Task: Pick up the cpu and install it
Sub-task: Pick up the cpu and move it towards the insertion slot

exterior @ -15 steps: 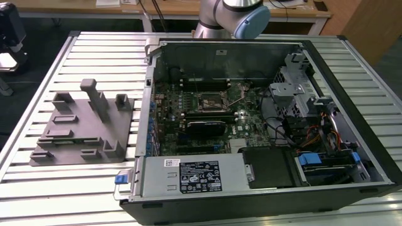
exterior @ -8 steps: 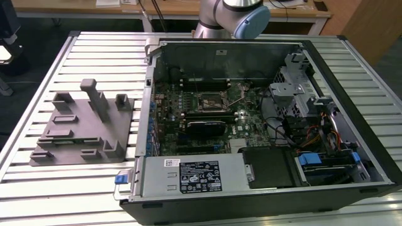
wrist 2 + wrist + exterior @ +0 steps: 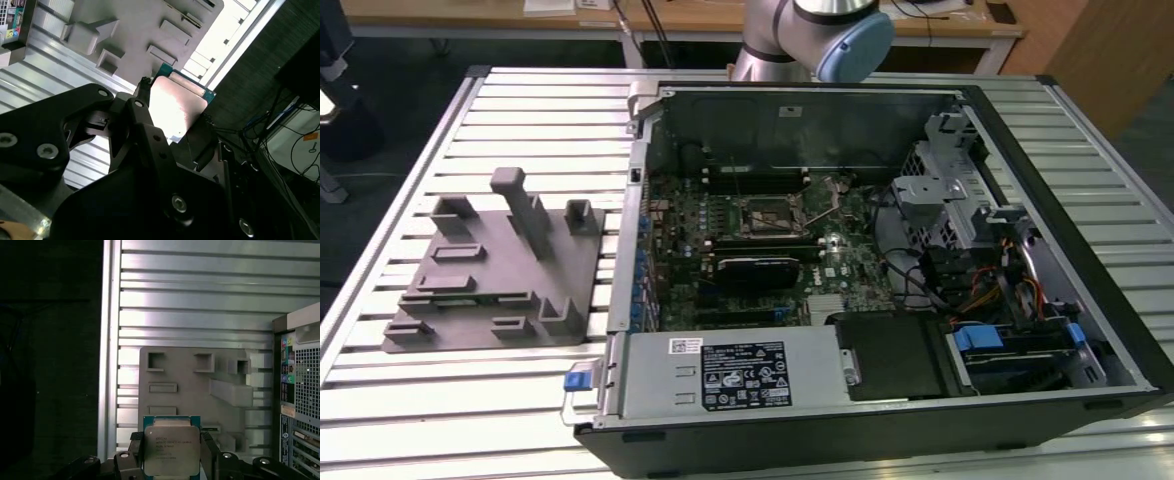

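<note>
Pale silver metal with a thin green rim: the cpu [image 3: 171,450] sits clamped between the black fingers [image 3: 209,454], which are closed against its two opposite edges. In the first wrist view its lid faces the camera. Its lower edge is cut off by the frame, and both side edges are covered where the fingers press in. In the second wrist view glare washes most of the lid to white, and the dark linkage of the fingers hides one corner and the underside.

Behind the chip lies the grey moulded fixture [image 3: 200,385] with its shallow pockets and upright blocks, resting on the slatted metal surface [image 3: 200,295]. The cpu is held over the fixture's near edge and appears clear of it, though how high it hangs cannot be told. To one side in the same view the perforated rear panel of the computer case [image 3: 302,390] comes in, cropped by the frame.

In the exterior view the case lies open on the surface with the fixture just beside it on the exterior view's left. The motherboard [image 3: 854,262] lies on the case floor, and the socket [image 3: 767,212] is a small dark square near its middle — its inside is hard to make out. The arm [image 3: 814,40] enters at the far edge, cut off above its blue-capped joint.
</note>
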Tool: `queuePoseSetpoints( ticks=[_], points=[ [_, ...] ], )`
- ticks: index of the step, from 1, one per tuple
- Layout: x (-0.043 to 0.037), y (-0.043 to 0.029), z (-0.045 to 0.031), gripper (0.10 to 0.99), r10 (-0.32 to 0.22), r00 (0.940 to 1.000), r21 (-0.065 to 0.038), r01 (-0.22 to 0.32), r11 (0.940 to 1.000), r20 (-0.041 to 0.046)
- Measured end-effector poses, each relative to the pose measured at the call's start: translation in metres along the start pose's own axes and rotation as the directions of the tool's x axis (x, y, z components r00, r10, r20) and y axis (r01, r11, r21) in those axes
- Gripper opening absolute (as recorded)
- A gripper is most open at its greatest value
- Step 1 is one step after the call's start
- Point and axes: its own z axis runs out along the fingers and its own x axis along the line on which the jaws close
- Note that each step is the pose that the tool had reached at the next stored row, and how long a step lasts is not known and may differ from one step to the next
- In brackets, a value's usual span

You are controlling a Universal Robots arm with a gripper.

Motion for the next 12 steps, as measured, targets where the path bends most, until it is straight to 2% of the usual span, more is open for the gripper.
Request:
queuePoseSetpoints(
  ticks=[5, 12],
  points=[
    [-0.0019, 0.0001, -0.0003, 0.541, 0.0, 1.0, 0.0, 0.0, 1.0, -0.0004],
    [-0.0176, -0.0001, 0.0004, 0.541, 0.0, 1.0, 0.0, 0.0, 1.0, -0.0002]
  ],
)
